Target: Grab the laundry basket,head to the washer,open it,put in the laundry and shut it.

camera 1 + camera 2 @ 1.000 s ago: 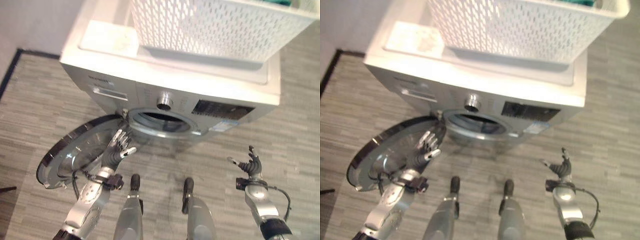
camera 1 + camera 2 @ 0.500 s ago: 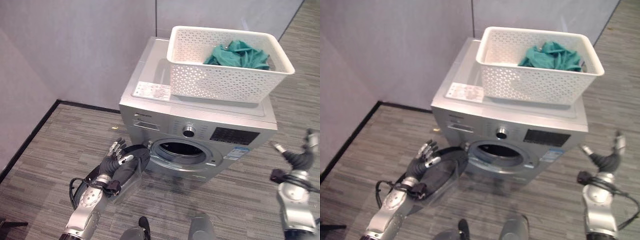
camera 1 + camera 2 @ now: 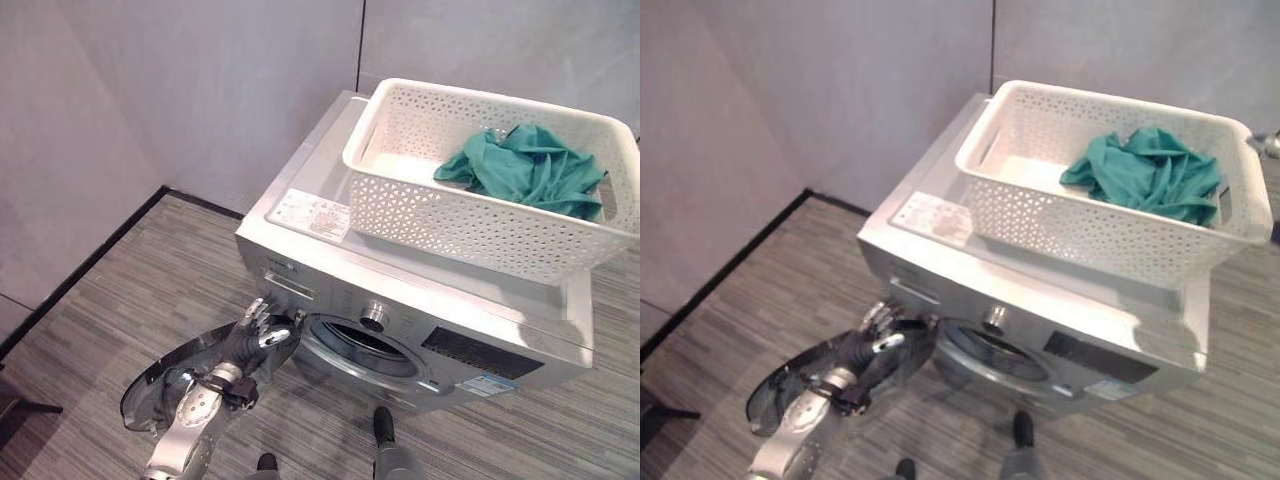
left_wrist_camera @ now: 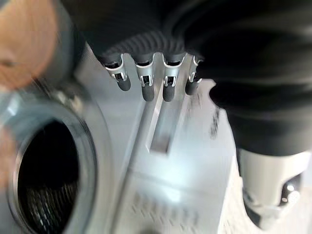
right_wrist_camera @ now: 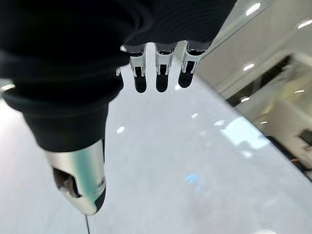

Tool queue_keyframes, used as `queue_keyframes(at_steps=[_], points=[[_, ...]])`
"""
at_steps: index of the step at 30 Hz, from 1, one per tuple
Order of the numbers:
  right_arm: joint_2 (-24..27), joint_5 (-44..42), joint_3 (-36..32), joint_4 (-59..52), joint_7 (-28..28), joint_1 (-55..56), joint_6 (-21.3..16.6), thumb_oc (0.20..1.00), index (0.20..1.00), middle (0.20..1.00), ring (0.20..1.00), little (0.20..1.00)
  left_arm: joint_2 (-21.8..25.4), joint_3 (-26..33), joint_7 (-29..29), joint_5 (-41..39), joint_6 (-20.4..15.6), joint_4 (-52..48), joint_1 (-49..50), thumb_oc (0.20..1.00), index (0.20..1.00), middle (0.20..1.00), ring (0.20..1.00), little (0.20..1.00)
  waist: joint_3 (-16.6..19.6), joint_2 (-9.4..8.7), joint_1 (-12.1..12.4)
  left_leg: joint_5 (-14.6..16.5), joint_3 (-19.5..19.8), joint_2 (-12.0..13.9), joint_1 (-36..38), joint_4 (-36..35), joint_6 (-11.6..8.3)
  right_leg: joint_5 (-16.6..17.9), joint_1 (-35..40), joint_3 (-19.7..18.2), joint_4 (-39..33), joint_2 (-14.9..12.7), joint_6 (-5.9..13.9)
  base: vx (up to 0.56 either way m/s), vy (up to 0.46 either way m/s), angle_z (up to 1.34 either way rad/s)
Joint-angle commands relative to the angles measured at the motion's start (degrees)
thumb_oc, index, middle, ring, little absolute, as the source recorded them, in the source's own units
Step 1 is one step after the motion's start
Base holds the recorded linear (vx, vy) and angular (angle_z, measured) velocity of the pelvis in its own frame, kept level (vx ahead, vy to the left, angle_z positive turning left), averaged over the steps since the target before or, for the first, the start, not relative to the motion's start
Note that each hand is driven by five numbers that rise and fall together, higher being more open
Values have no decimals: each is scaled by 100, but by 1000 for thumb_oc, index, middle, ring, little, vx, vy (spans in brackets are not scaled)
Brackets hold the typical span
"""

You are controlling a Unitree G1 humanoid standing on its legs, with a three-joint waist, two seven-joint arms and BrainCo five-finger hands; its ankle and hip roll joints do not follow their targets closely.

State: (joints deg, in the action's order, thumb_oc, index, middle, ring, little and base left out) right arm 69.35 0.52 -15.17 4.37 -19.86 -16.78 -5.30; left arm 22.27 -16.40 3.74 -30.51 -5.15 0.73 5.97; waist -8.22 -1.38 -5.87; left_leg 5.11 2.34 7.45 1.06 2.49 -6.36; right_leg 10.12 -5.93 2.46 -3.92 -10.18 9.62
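Floor: grey wood-grain planks (image 3: pixel 90 300), meeting plain grey walls at a dark skirting line.
Door: round washer door (image 3: pixel 175 375) is swung fully open at your far left, low beside the floor.
Left hand: your left hand (image 3: pixel 252 335) rests at the door's hinge edge, fingers straight and slightly spread, gripping nothing.
Washer: silver front-loader (image 3: pixel 330 290); drum opening (image 3: pixel 362 345) is exposed and dark.
Laundry basket: white perforated basket (image 3: pixel 450 215) sits on the washer top, toward its right.
Laundry: crumpled teal cloth (image 3: pixel 530 165) lies inside the basket's right half.
Right hand: your right hand (image 5: pixel 87 146) has its fingers straight, side by side, holding nothing.
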Motion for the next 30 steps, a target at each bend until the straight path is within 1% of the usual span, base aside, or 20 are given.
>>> queue_keyframes(at_steps=[1, 2, 3, 4, 5, 7, 8, 9, 10, 11, 13, 14, 16, 19, 23, 26, 28, 30], points=[[500, -800, 1070, 359, 707, -1444, -126, 1000, 1000, 1000, 1000, 1000, 772, 86, 183, -29, -184, -395, -104, 1000, 1000, 1000, 1000, 1000, 155, -720, 170, 781, -167, -335, 133, 377, 472, -88, -339, -82, 207, -461, 393, 67, -133, -18], [737, -937, 1712, 607, 877, -2117, -70, 1000, 1000, 1000, 1000, 1000, 819, 62, 191, -62, -170, -411, -115, 1000, 1000, 1000, 1000, 1000, 171, -730, 189, 743, -189, -277, 162, 305, 438, -124, -333, -84, 177, -415, 364, 77, -166, -18], [874, -1057, 2401, 836, 1037, -2839, -46, 1000, 1000, 1000, 1000, 1000, 869, 20, 219, -100, -162, -423, -112, 1000, 1000, 1000, 1000, 1000, 176, -759, 199, 710, -209, -225, 172, 272, 408, -150, -330, -83, 155, -378, 340, 43, -102, -6], [925, -1188, 2902, 1048, 1221, -3333, 7, 1000, 1000, 1000, 1000, 1000, 957, -88, 244, -135, -154, -431, -158, 1000, 1000, 1000, 1000, 1000, 169, -829, 249, 672, -222, -172, 174, 246, 372, -180, -334, -62, 139, -340, 317, 35, -102, -7], [932, -1347, 3682, 1358, 1425, -4106, 80, 1000, 1000, 1000, 1000, 1000, 990, -116, 275, -160, -140, -426, -186, 1000, 1000, 1000, 1000, 1000, 175, -843, 237, 639, -243, -121, 190, 205, 338, -201, -333, -63, 119, -299, 295, 37, -93, -5], [694, -1612, 5337, 2169, 1685, -5841, 164, 1000, 1000, 1000, 1000, 1000, 953, -142, 310, -232, -132, -423, -184, 1000, 1000, 1000, 1000, 1000, 177, -808, 176, 578, -310, -42, 194, 142, 280, -229, -354, -68, 81, -238, 262, 33, -76, -5], [655, -1687, 5715, 2308, 1812, -6209, 202, 1000, 1000, 1000, 1000, 1000, 975, -174, 337, -230, -117, -452, -183, 1000, 1000, 1000, 1000, 1000, 169, -823, 168, 550, -321, -2, 177, 132, 258, -247, -366, -62, 70, -212, 247, 26, -77, -4], [552, -1788, 6592, 2633, 2087, -7015, 266, 1000, 1000, 1000, 1000, 1000, 947, -201, 417, -277, -100, -492, -157, 1000, 1000, 1000, 1000, 1000, 142, -762, 114, 481, -342, 83, 143, 78, 202, -277, -404, -50, 48, -161, 219, 17, -54, -6], [540, -1803, 6693, 2660, 2094, -7118, 263, 1000, 1000, 1000, 1000, 1000, 916, -196, 419, -278, -100, -492, -159, 1000, 1000, 1000, 1000, 1000, 141, -731, 105, 477, -342, 86, 143, 71, 200, -278, -407, -49, 48, -158, 217, 21, -61, -7], [566, -1804, 6929, 2696, 2214, -7271, 305, 1000, 1000, 1000, 1000, 1000, 951, -205, 442, -290, -96, -512, -122, 1000, 1000, 1000, 1000, 1000, 117, -740, 101, 439, -345, 126, 118, 49, 172, -300, -423, -36, 50, -139, 203, 12, -43, -4], [575, -1665, 7464, 2951, 2390, -7681, 371, 1000, 1000, 1000, 1000, 1000, 958, -164, 480, -323, -81, -548, -61, 1000, 1000, 1000, 1000, 1000, 73, -696, 86, 370, -334, 194, 40, 16, 121, -334, -477, -6, 60, -99, 179, 3, -62, 7], [669, -1623, 7634, 2918, 2529, -7715, 373, 1000, 1000, 1000, 1000, 1000, 962, -129, 502, -323, -84, -547, -3, 1000, 1000, 1000, 1000, 1000, 37, -690, 77, 336, -333, 228, 15, -3, 98, -363, -502, 4, 67, -81, 164, -8, -56, 8], [742, -1642, 7761, 2895, 2568, -7777, 378, 1000, 1000, 1000, 1000, 1000, 936, -105, 519, -337, -88, -536, 15, 1000, 1000, 1000, 1000, 1000, 11, -650, 67, 307, -338, 265, -3, -30, 74, -399, -529, 16, 82, -49, 146, 5, -51, 1], [1182, -1520, 8235, 2749, 2947, -7765, 361, 1000, 1000, 1000, 1000, 1000, 944, 28, 572, -301, -90, -429, 164, 1000, 1000, 1000, 1000, 1000, -91, -618, 82, 147, -308, 378, -116, -72, -1, -488, -605, 61, 105, 28, 90, 17, -84, 0], [1776, -1466, 8667, 2534, 3252, -7772, 311, 1000, 1000, 1000, 1000, 1000, 916, 138, 631, -247, -103, -353, 267, 1000, 1000, 1000, 1000, 1000, -166, -561, 79, -24, -287, 492, -192, -118, -79, -578, -662, 115, 133, 102, 43, 18, -73, 1], [2222, -1579, 8953, 2308, 3506, -7792, 256, 1000, 1000, 1000, 1000, 1000, 872, 190, 674, -193, -120, -285, 279, 1000, 1000, 1000, 1000, 1000, -197, -504, 48, -210, -283, 580, -227, -164, -139, -632, -676, 154, 126, 160, 13, 29, -67, -2], [2413, -1592, 9038, 2190, 3611, -7740, 248, 1000, 1000, 1000, 1000, 1000, 862, 203, 708, -206, -109, -278, 284, 1000, 1000, 1000, 1000, 1000, -200, -485, 37, -269, -270, 624, -240, -184, -172, -670, -671, 177, 120, 190, -10, 31, -53, 3], [2479, -1609, 9093, 2140, 3668, -7703, 251, 1000, 1000, 1000, 1000, 1000, 826, 189, 720, -210, -106, -265, 274, 1000, 1000, 1000, 1000, 1000, -203, -455, 30, -321, -277, 653, -250, -193, -191, -689, -669, 194, 122, 211, -19, 28, -50, 3]])
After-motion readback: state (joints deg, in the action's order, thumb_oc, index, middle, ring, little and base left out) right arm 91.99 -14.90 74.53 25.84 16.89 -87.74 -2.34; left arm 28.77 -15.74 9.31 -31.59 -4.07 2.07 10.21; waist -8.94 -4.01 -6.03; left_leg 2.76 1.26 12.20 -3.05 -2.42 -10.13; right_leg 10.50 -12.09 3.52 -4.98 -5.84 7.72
